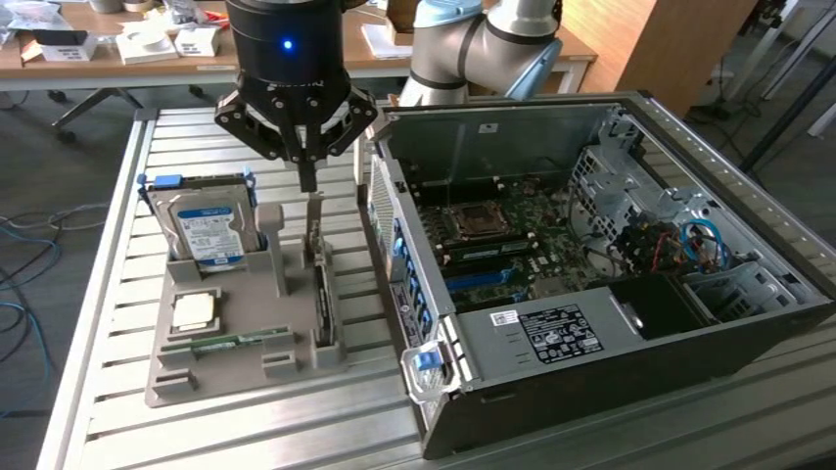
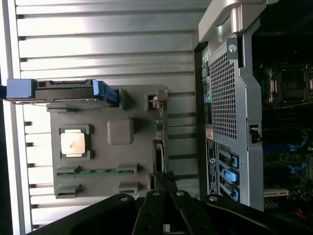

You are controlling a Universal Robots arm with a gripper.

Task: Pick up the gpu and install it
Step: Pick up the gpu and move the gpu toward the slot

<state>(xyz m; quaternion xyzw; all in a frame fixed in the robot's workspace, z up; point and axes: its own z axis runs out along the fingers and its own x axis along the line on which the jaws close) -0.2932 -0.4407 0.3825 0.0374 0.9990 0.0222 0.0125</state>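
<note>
The gpu stands on edge in a slot of the grey holder, its pale metal bracket pointing up. My gripper hangs straight above it, fingers shut just above the top end of that bracket. The card is still seated in its slot. In the wrist view the gpu appears as a thin dark strip along the holder's edge, and my gripper overlaps its near end. The open computer case lies beside the holder on the exterior view's right, with its motherboard and blue slots exposed.
The holder also carries a silver hard drive with a blue label, a square processor and a green memory stick. The case's perforated rear wall is close to the gpu. A slatted metal table lies beneath; a cluttered desk stands behind.
</note>
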